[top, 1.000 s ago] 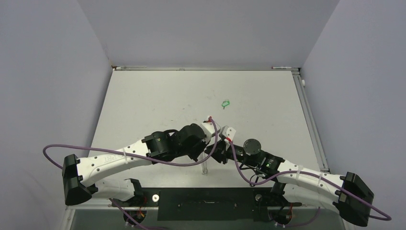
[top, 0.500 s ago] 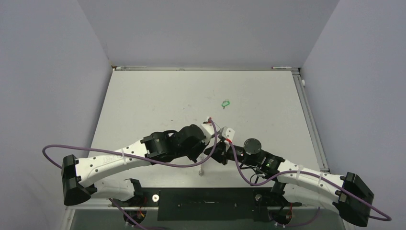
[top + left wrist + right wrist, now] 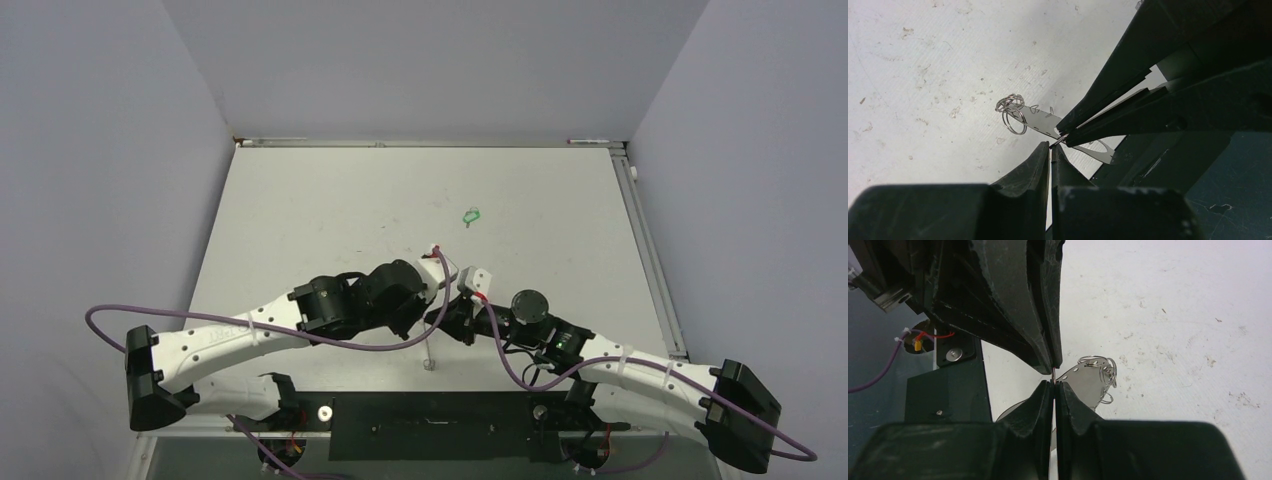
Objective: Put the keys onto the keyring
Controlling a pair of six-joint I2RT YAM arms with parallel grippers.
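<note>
The keyring [image 3: 1042, 122] is a flat grey metal piece with small wire loops [image 3: 1011, 111] at its end, held edge-up well above the table. In the top view it is a thin sliver [image 3: 428, 345] below the meeting grippers. My left gripper [image 3: 1052, 147] is shut on its edge. My right gripper [image 3: 1054, 383] is shut on the same edge from the opposite side, tip to tip with the left fingers [image 3: 1040, 335]. The ring [image 3: 1087, 385] and its loops [image 3: 1107, 371] also show in the right wrist view. The green key [image 3: 471, 214] lies alone on the table, far beyond both grippers.
The white table [image 3: 330, 210] has grey walls on three sides. A black base rail [image 3: 430, 420] runs along the near edge. Purple cables [image 3: 380, 345] loop over both arms near the grippers.
The left gripper is still shut on the keyring, the right gripper has now closed on it too, and the ring's hanging end has swung a little. The green key has not moved.
</note>
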